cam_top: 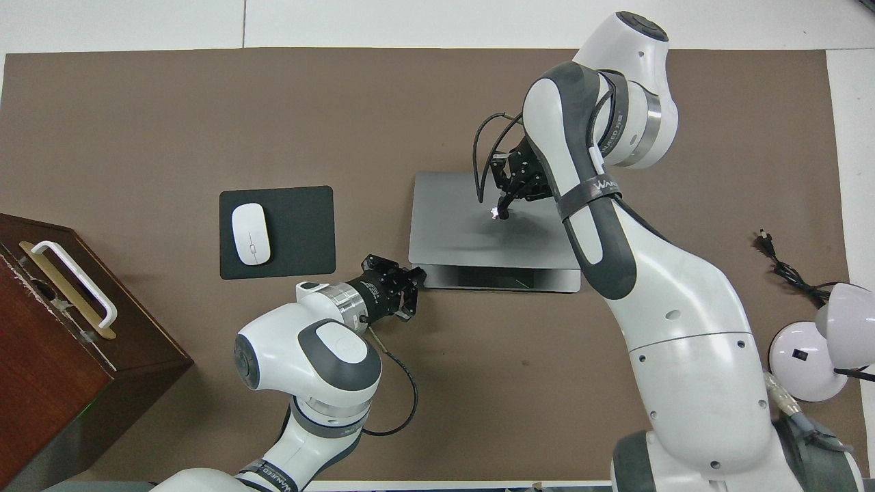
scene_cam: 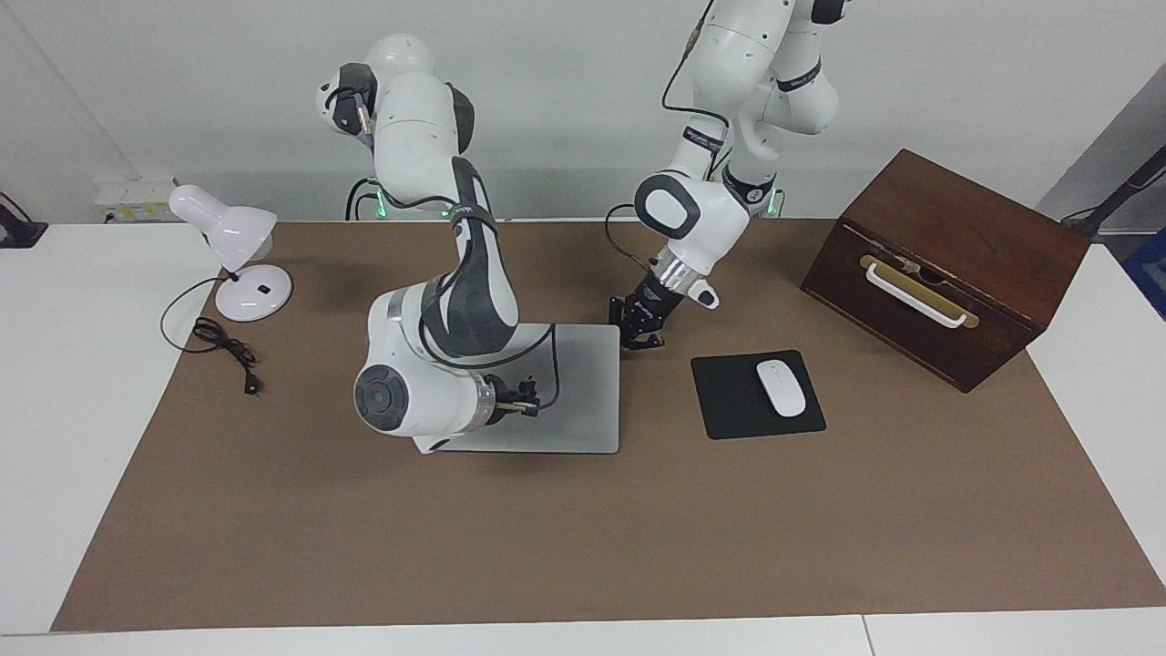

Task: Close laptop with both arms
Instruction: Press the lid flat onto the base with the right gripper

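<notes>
A: Item, laptop (scene_cam: 583, 392): mid-mat, beside the mouse pad (scene_cam: 756, 394); the lid is still partly open.

B: I see a gap on the overhead; right gripper (cam_top: 502, 213) shut over the lid; left gripper (cam_top: 413, 279) shut at the corner.

Brown-matted table (scene_cam: 583, 538) bearing laptop (scene_cam: 583, 401).

The table holds one laptop (scene_cam: 583, 392), one mouse (scene_cam: 782, 388), one mouse pad (scene_cam: 729, 401), one lamp (scene_cam: 232, 251), one wooden box (scene_cam: 947, 264), and two arms (scene_cam: 455, 301).
</notes>
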You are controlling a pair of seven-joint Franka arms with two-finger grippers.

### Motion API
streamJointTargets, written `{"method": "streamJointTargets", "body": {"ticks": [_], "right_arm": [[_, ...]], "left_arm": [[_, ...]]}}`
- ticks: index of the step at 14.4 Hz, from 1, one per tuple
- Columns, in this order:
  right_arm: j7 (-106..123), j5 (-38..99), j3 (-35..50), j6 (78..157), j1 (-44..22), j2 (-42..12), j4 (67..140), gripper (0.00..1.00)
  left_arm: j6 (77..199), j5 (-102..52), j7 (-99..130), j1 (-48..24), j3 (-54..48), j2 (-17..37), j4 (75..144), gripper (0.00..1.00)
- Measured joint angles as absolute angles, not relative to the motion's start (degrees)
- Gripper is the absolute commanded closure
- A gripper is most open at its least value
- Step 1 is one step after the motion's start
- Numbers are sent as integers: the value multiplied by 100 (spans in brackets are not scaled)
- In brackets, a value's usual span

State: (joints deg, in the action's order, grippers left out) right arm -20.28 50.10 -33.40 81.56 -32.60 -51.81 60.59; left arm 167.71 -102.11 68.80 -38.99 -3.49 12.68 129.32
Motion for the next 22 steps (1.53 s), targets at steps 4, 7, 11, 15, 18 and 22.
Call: {"method": "streamJointTargets", "body": {"ticks": [4, 7, 11, 15, 18, 22], "right_arm": [[-2149, 5054, -3326, 8156, -3245, -5216, 6049, 100], [-2205, 5079, -3250, 8156, -3205, -5273, 6034, 100], [-2214, 5095, -3197, 8158, -3187, -5305, 6017, 100], [-2225, 5095, -3173, 8161, -3187, -5325, 6011, 100], [-2231, 5096, -3155, 8161, -3175, -5338, 6011, 100], [-2233, 5098, -3122, 8172, -3157, -5367, 6011, 100]], "left_arm": [[16771, -10275, 6757, -3899, -349, 1266, 12933, 100], [16771, -10276, 6750, -3899, -349, 1266, 12933, 100], [16771, -10276, 6747, -3899, -349, 1266, 12933, 100], [16771, -10277, 6747, -3899, -349, 1266, 12933, 100], [16771, -10277, 6746, -3899, -349, 1266, 12933, 100], [16771, -10277, 6746, -3899, -349, 1266, 12933, 100]]}}
